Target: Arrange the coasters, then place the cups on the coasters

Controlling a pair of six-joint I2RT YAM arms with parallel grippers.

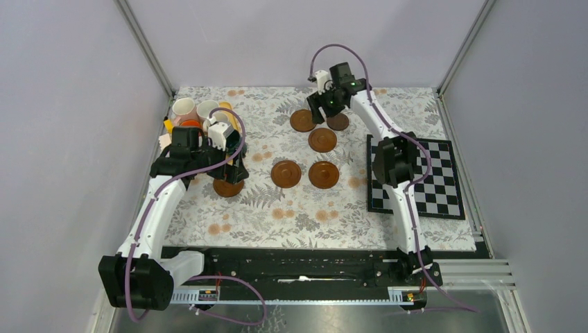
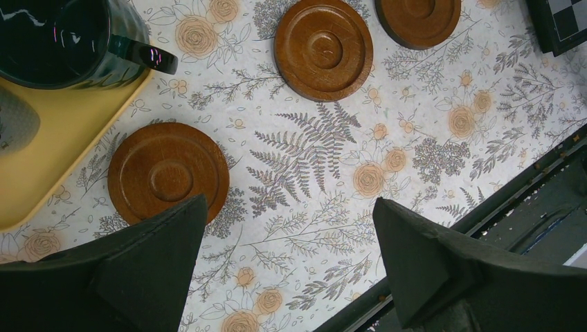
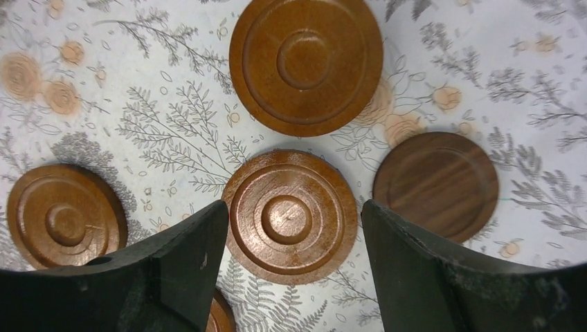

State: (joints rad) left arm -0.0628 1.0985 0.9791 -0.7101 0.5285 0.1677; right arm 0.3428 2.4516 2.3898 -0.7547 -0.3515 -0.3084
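Observation:
Six brown coasters lie on the floral cloth: two at the back (image 1: 302,120), (image 1: 338,121), one behind the middle (image 1: 322,139), a middle pair (image 1: 286,173), (image 1: 324,175), and one on the left (image 1: 228,186). My right gripper (image 1: 320,112) hovers open over the back ones; its wrist view shows a coaster (image 3: 289,216) flat on the cloth between the spread fingers of that gripper (image 3: 294,207). My left gripper (image 2: 289,204) is open and empty above bare cloth, with the left coaster (image 2: 168,180) beside its finger. The cups (image 1: 184,107) cluster at the back left; a dark green cup (image 2: 62,41) stands on the yellow tray (image 2: 41,159).
A black-and-white checkerboard (image 1: 423,180) lies on the right side of the table. The yellow tray sits against the left wall, close behind my left arm. Grey walls enclose the back and both sides. A black rail (image 1: 291,267) runs along the near edge.

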